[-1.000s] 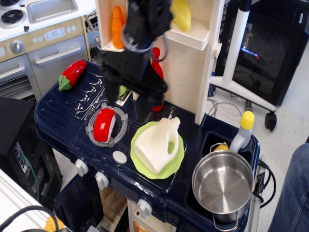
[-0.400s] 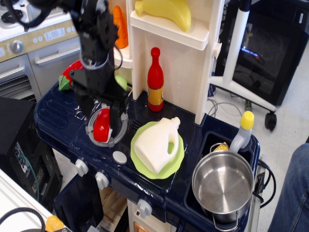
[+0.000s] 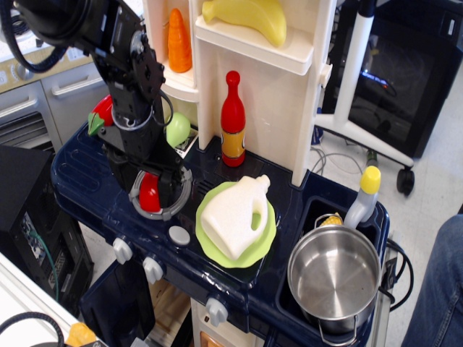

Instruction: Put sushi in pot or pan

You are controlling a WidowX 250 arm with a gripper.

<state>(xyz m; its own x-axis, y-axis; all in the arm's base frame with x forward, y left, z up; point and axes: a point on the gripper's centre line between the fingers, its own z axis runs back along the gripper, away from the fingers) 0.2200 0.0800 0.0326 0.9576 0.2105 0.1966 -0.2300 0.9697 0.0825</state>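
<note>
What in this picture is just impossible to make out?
- Whether the hand has gripped the sushi: its fingers cover most of the piece.
- The red chili pepper: mostly hidden behind the arm.
- The yellow item behind the pot: hidden by the pot's rim.

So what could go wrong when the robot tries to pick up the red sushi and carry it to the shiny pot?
The gripper stands low over the sushi, which sits on a grey burner ring; a finger might catch that ring. The pot is at the far end of the counter, with the white jug on the green plate between, so a low carry could bump the jug. A loose grip might drop the sushi.
</note>
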